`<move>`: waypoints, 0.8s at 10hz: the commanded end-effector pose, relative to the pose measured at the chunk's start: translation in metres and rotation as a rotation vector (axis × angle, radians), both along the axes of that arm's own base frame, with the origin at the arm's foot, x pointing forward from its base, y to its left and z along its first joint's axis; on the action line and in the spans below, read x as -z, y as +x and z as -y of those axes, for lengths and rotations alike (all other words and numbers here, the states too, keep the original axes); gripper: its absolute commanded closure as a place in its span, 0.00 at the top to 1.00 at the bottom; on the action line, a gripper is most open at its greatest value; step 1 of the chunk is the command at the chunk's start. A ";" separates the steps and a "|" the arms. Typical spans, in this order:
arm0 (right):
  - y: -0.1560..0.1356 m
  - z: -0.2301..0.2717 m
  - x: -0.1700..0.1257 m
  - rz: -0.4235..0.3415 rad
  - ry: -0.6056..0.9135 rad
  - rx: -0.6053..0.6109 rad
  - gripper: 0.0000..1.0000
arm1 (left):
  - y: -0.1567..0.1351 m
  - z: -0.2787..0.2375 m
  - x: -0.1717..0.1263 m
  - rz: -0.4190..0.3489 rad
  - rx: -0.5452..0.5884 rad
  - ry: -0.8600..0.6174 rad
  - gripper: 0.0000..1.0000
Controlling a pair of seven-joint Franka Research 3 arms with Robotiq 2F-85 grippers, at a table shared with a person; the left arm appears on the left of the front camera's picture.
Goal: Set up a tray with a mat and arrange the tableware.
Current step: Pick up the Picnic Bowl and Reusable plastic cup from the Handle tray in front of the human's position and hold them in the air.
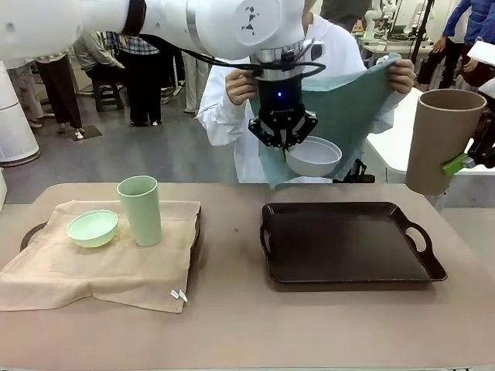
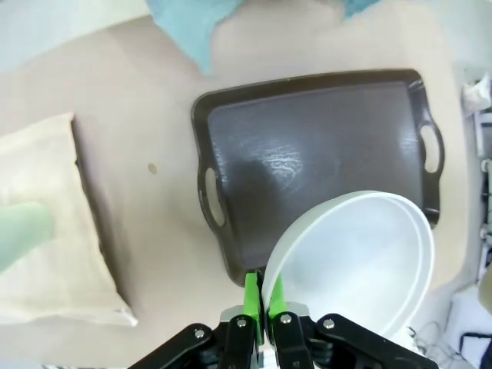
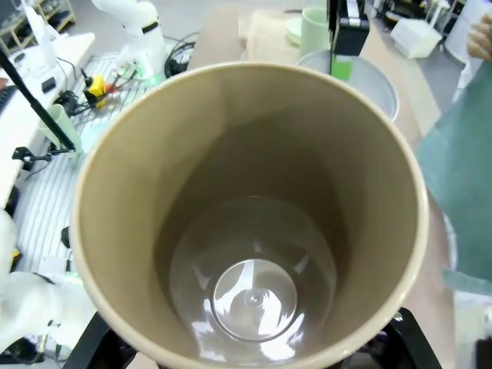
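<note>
One tan cup (image 1: 442,139) mostly hides right jaws.

green cup (image 1: 140,209): upright, tabletop's left
green bowl (image 1: 92,228): beside it
white bowl (image 1: 313,156): tilted, midair over dark tray (image 1: 348,247)
tan cup (image 1: 441,139): midair, right edge

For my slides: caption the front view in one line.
Left gripper holds white bowl above dark tray; right gripper holds tan cup; person holds up teal mat.

We see a white bowl (image 1: 313,157), a tan cup (image 1: 439,139), a pale green cup (image 1: 140,210), a pale green bowl (image 1: 92,228), a beige cloth (image 1: 93,270), a teal cloth (image 1: 363,104) and a dark brown tray (image 1: 348,247), all plain.
</note>
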State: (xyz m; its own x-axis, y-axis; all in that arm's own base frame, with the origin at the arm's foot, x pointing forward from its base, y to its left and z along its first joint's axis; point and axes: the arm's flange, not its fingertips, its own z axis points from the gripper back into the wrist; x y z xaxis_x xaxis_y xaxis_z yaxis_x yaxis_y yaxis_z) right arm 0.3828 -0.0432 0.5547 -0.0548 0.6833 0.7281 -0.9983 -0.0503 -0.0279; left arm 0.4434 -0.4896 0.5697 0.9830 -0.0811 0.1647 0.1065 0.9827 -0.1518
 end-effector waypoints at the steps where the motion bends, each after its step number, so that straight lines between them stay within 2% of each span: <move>1: 0.008 -0.004 0.009 -0.053 -0.009 0.019 0.00 | -0.006 -0.005 0.009 -0.035 -0.050 -0.007 0.00; 2: 0.000 0.000 0.000 0.000 0.000 0.000 0.00 | 0.000 0.000 0.000 0.000 0.000 0.000 0.00; 8: 0.000 0.000 0.000 0.000 0.000 0.000 0.00 | 0.000 0.000 0.000 0.000 0.000 0.000 0.00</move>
